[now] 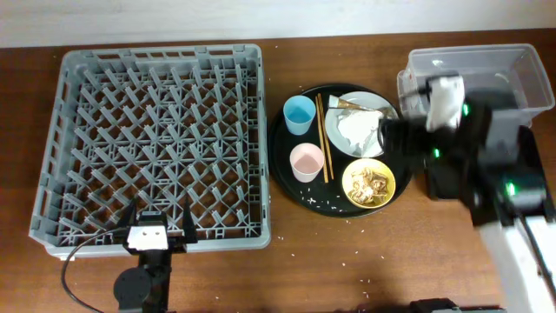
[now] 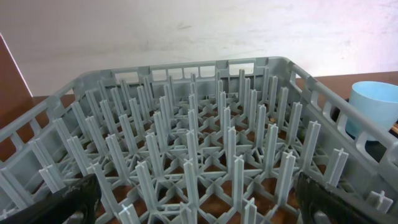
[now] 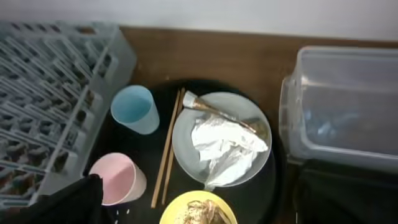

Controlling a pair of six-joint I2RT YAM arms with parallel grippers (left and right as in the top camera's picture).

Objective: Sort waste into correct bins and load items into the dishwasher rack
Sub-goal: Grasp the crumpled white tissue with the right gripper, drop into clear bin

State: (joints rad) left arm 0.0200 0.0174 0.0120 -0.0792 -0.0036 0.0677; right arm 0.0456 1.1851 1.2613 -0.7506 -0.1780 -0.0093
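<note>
Waste-sorting step: right gripper (image 3: 196, 190) spread wide, empty, above crumpled white paper napkin (image 3: 227, 149) on round white plate (image 3: 233, 102); clear plastic tub (image 3: 348, 106) to its right. Next: descend, pinch napkin; left gripper (image 2: 199, 205) parted, empty

rack (image 1: 156, 139) left | round tray (image 1: 291, 187) centre, plate (image 3: 183, 140) on it | tub (image 1: 530, 78) right

This looks like a robotics lab bench staged as a dish-clearing station. A brown wooden surface (image 1: 391, 261) against a plain white wall (image 1: 174, 17) carries a grey dishwasher rack (image 1: 156, 139), a round black tray (image 1: 278, 139) of used tableware and a clear plastic tub (image 1: 495, 54). The left arm (image 1: 139, 283) and right arm (image 1: 512, 200) stand at its near edge.
</note>
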